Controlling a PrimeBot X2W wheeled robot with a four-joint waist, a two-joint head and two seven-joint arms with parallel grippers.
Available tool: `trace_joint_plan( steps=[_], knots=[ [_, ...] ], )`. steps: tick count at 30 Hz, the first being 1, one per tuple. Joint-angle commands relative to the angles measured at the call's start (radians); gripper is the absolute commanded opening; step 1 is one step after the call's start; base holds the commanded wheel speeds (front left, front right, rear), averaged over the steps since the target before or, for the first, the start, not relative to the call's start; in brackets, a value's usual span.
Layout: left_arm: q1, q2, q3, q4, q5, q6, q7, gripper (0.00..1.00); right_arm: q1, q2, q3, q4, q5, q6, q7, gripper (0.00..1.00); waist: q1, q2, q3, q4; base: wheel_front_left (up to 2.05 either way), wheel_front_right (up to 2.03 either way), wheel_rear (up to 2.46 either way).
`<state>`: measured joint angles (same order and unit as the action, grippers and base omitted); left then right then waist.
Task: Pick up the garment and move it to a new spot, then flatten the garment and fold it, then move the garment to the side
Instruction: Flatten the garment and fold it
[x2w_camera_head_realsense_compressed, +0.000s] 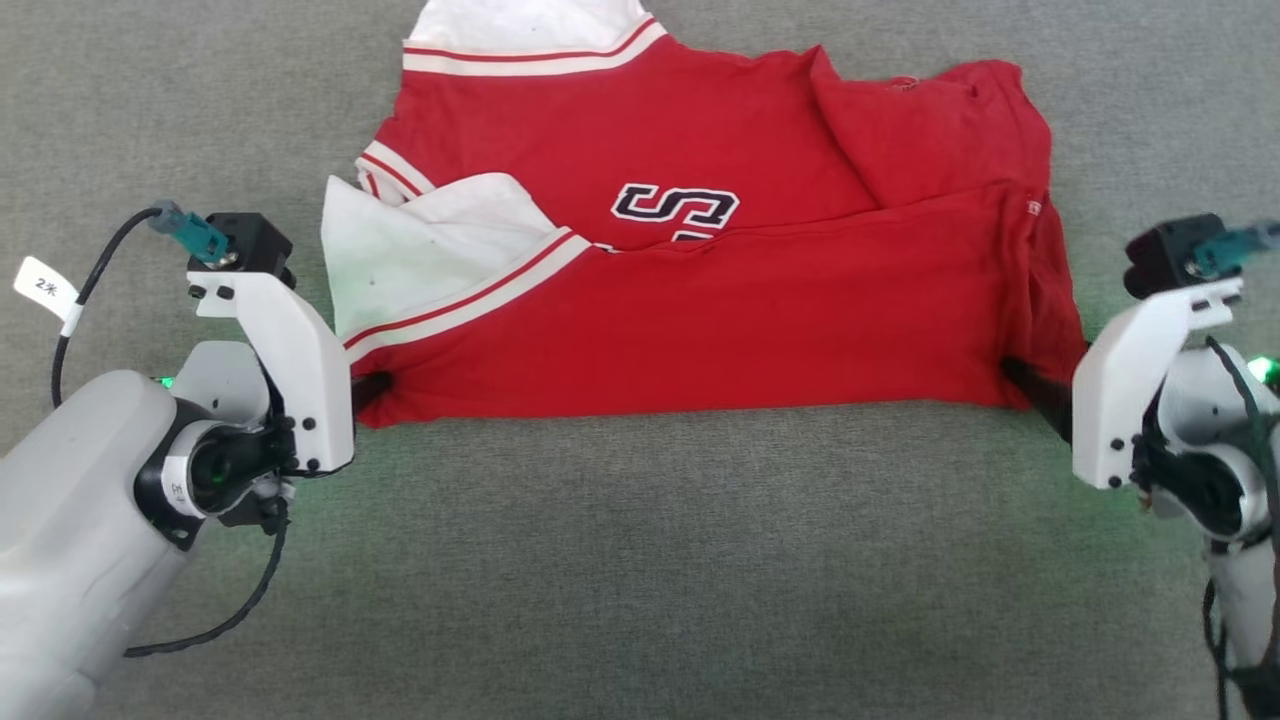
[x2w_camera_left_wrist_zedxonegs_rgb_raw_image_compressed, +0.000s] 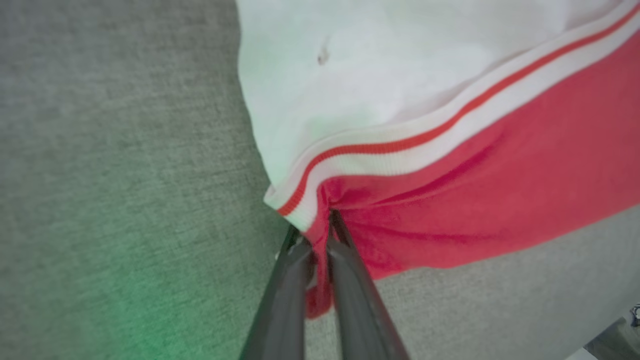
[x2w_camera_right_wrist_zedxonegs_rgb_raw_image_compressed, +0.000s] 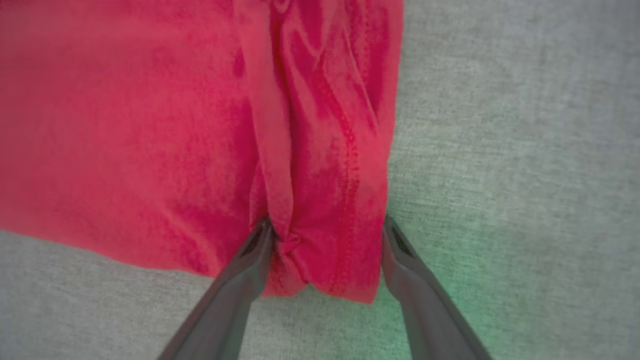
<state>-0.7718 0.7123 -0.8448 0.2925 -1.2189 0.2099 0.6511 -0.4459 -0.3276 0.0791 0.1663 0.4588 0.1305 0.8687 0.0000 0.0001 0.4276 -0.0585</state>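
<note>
The red shirt (x2w_camera_head_realsense_compressed: 700, 330) lies folded on the grey surface (x2w_camera_head_realsense_compressed: 640, 560). The picture's edge cuts off its top sleeve, and the fold hides half of the printed letters (x2w_camera_head_realsense_compressed: 676, 208). The left gripper (x2w_camera_left_wrist_zedxonegs_rgb_raw_image_compressed: 320, 227) is closed, pinching the near left corner. The right gripper (x2w_camera_right_wrist_zedxonegs_rgb_raw_image_compressed: 327, 230) stands open around the near right corner.

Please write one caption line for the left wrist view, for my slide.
Left claw shut on a red corner of the shirt, next to its white sleeve, on a grey surface.
</note>
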Motion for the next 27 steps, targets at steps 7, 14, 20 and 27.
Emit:
trace_joint_plan(
  steps=[7, 14, 20, 27],
  knots=[
    [0.047, -0.034, -0.038, 0.048, 0.012, 0.002, -0.003, 0.00, -0.042, -0.028, 0.066, 0.082, 0.035, 0.000, 0.050, 0.00, 0.0000, -0.0001, -0.006, 0.027, 0.00, 0.00, 0.00],
    [0.068, 0.035, -0.010, -0.038, -0.005, 0.044, 0.013, 0.00, -0.047, -0.086, 0.042, 0.002, 0.093, 0.000, 0.098, 0.00, 0.0000, -0.0001, -0.032, 0.050, 0.00, 0.00, 0.00],
    [0.102, 0.094, 0.008, -0.158, -0.017, 0.101, 0.021, 0.00, -0.004, -0.126, 0.012, -0.082, 0.128, 0.000, 0.159, 0.00, 0.0000, -0.0001, -0.049, 0.067, 0.00, 0.00, 0.00],
    [0.204, 0.185, 0.020, -0.339, -0.037, 0.206, 0.017, 0.00, 0.105, -0.158, -0.064, -0.225, 0.152, 0.000, 0.263, 0.00, 0.0000, -0.0001, -0.057, 0.079, 0.00, 0.00, 0.00]
  ],
)
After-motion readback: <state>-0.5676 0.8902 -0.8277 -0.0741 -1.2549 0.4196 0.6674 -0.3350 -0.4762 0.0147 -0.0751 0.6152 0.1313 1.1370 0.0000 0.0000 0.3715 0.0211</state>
